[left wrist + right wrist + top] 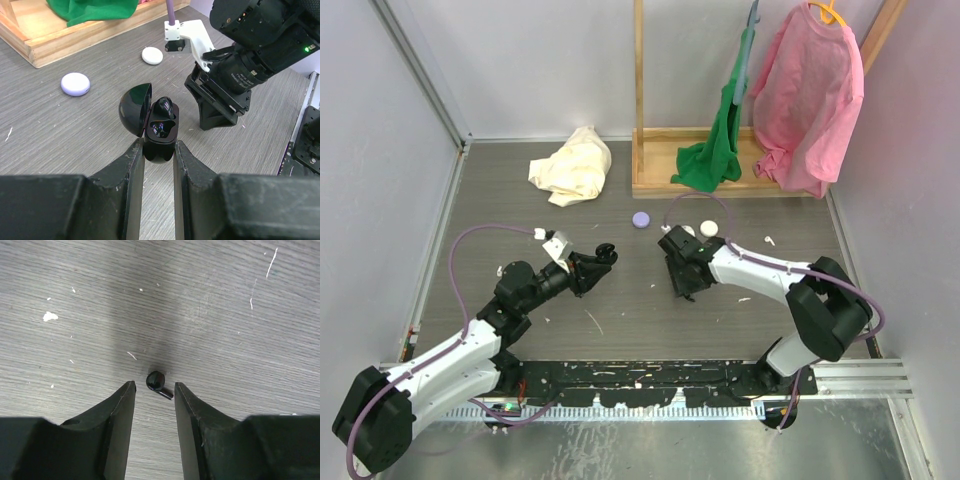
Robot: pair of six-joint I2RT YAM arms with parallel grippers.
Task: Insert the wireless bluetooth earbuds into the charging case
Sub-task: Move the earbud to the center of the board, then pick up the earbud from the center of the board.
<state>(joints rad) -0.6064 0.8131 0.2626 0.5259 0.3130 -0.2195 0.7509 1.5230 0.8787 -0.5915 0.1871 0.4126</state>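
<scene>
My left gripper [159, 147] is shut on the base of a black charging case [160, 131], which it holds well above the table. The lid [135, 107] is swung open to the left. One black earbud [163, 106] sits in the case. In the top view the case [606, 253] is at the left gripper's tip [594, 262]. My right gripper [154, 385] is open and points down at the table. A second black earbud [156, 381] lies on the table between its fingertips, touching neither. In the top view the right gripper [683, 287] hides that earbud.
A purple puck [641, 220] and a white puck [708, 229] lie behind the grippers. A cream cloth [575, 165] lies at the back left. A wooden rack [660, 180] holds a green cloth [712, 160] and a pink shirt [810, 100]. The right arm [240, 65] is close to the case.
</scene>
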